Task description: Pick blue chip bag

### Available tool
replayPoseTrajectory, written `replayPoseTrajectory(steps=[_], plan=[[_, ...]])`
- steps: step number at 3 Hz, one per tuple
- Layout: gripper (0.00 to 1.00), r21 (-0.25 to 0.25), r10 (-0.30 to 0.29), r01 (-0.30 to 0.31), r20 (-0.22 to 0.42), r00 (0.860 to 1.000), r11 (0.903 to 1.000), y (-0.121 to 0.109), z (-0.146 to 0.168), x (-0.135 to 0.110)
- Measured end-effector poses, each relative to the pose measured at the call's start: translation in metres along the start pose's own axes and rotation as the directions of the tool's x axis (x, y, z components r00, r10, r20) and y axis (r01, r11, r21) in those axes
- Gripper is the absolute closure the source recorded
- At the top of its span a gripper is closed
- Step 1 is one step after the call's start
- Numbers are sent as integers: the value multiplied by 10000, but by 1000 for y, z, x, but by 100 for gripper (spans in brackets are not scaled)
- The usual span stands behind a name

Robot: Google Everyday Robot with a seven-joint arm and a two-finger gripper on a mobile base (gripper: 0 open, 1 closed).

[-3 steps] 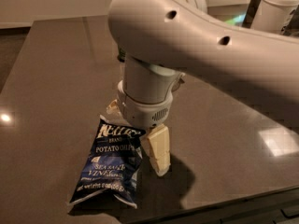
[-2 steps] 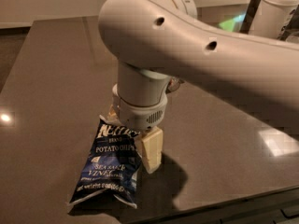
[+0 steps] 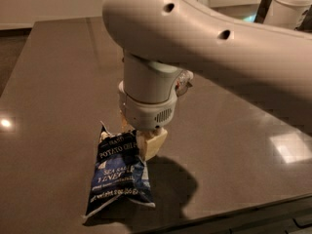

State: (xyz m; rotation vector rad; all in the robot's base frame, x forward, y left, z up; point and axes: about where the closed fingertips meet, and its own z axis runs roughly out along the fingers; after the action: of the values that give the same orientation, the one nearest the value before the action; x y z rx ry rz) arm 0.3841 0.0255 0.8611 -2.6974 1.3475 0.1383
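The blue chip bag (image 3: 116, 177) is dark navy with white lettering. It lies near the front edge of the dark table (image 3: 58, 82), its top end raised and pinched narrow. My gripper (image 3: 139, 141) hangs straight down from the big white arm (image 3: 204, 38) onto the bag's top right corner. One cream finger (image 3: 152, 143) presses the bag's right side; the other finger is mostly hidden behind the bag. The fingers are closing on the bag's top.
A crinkled shiny object (image 3: 184, 80) shows partly behind my wrist. A white cylinder (image 3: 292, 5) stands at the back right. The table's front edge (image 3: 234, 214) runs just below the bag. The floor shows past the left edge.
The cream finger has swung in from the bag's right side against its top. The bag's upper end is now squeezed narrower and pulled upright. The arm has shifted slightly left.
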Motion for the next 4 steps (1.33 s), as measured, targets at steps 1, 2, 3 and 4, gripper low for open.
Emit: replayPoseTrajectory(steps=[1,2,3,4], plan=[[87,-73,104,-102,331,9994,9999,4,-17,4],[100,-166,277,-263,925,9953,9995,6,-43,14],[100,18,269,-275,1540,9877,9996,3,-77,20],[100,593,50,-179,2117,9773,9981,-9,-114,19]])
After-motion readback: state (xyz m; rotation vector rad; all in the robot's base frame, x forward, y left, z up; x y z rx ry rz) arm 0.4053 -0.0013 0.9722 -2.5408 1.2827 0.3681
